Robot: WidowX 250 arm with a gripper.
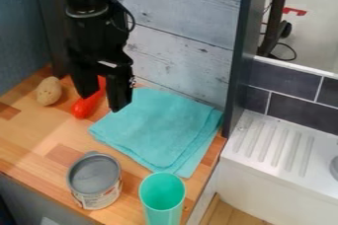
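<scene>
The black gripper [102,101] hangs at the upper left over the wooden counter, its fingers spread apart. Behind and between the fingers, as seen from the camera, lies an orange-red elongated object [83,107], partly hidden; whether they touch it I cannot tell. Left of it rests a tan, potato-like object [49,91]. A folded turquoise cloth [161,128] lies flat to the gripper's right. Nearer the front edge stand an open metal can [96,184] with a grey interior and, to its right, a tall mint-green cup [163,202].
A pale wood-plank panel [178,36] rises behind the wooden counter [29,132]. On the right, a dark upright post [235,66] divides it from a white ridged drainboard [274,142] and dark tiles [300,108].
</scene>
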